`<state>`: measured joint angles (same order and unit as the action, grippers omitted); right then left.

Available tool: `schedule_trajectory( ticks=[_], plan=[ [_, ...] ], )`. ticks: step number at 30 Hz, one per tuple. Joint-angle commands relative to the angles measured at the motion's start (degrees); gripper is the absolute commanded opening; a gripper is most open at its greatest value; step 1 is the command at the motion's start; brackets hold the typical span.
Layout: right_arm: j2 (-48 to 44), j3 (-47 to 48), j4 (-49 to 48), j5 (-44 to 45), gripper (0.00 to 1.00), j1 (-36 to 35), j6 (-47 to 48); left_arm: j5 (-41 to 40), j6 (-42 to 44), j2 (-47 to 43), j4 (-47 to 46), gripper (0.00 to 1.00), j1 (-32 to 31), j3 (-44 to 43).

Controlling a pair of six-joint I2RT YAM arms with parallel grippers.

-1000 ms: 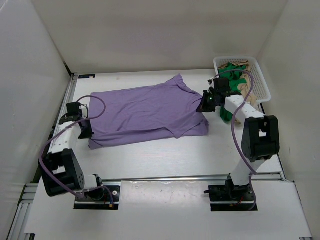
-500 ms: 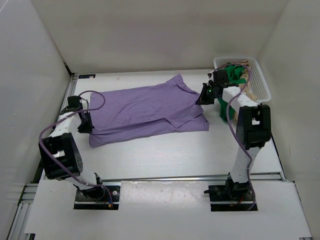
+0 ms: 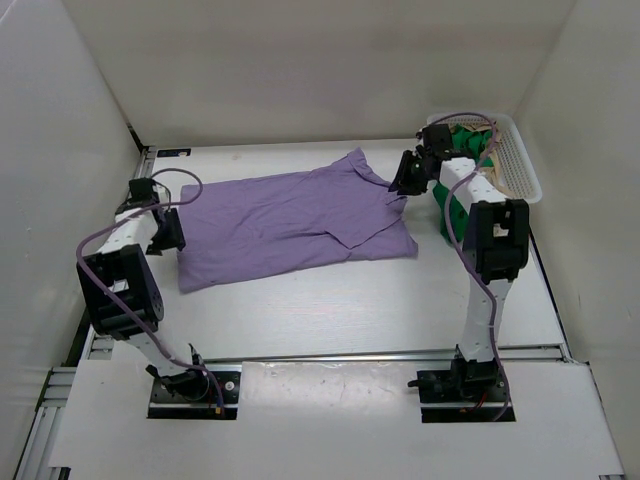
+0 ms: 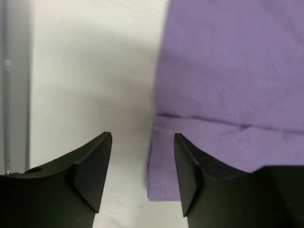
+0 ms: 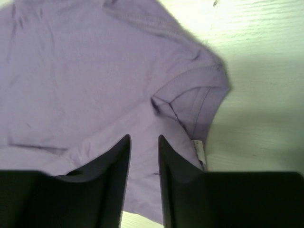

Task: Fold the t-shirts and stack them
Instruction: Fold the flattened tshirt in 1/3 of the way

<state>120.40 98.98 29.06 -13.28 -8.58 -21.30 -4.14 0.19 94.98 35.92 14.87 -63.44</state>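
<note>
Released, the lavender shirt (image 3: 290,225) now lies flat on the white table (image 3: 330,310); left jaws wide, right jaws narrow.

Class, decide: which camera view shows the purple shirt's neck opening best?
The right wrist view: the neck opening sits close up, its label visible. The top view shows the whole purple shirt, its neck small beside the right gripper. The left wrist view shows only the opposite edge.
</note>
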Motion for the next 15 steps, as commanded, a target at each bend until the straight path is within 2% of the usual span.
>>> schedule_trajectory(
  ticks=[1,2,4,6,7,11,15],
  plan=[
    [0.71,4.9,3.63,2.03,0.42,0.49,0.12,-2.45,-0.19,-3.38,-1.38,0.68,2.44,-4.41],
    [-0.16,5.6,4.59,2.55,0.49,0.49,0.12,-2.45,-0.19,-4.44,-0.68,0.7,2.44,-3.45],
    [-1.74,5.61,7.76,3.17,0.54,0.49,0.12,-1.23,-0.19,-6.81,0.81,0.75,2.97,-1.52],
    [-5.34,1.76,10.65,4.48,0.55,0.49,-0.4,3.23,-0.19,-8.67,6.05,0.76,2.97,1.47],
    [-8.57,-3.22,10.67,4.49,0.57,0.49,-1.11,5.18,-0.19,-8.67,9.92,0.76,2.97,3.3],
    [-16.31,-17.54,9.8,6.68,0.57,0.49,-2.34,4.67,-0.19,-7.27,10.92,0.75,2.97,9.63],
    [-18.53,-24.79,8.65,6.69,0.59,0.49,-3.39,4.14,-0.19,-3.93,8.38,0.74,2.97,11.5]
  ],
)
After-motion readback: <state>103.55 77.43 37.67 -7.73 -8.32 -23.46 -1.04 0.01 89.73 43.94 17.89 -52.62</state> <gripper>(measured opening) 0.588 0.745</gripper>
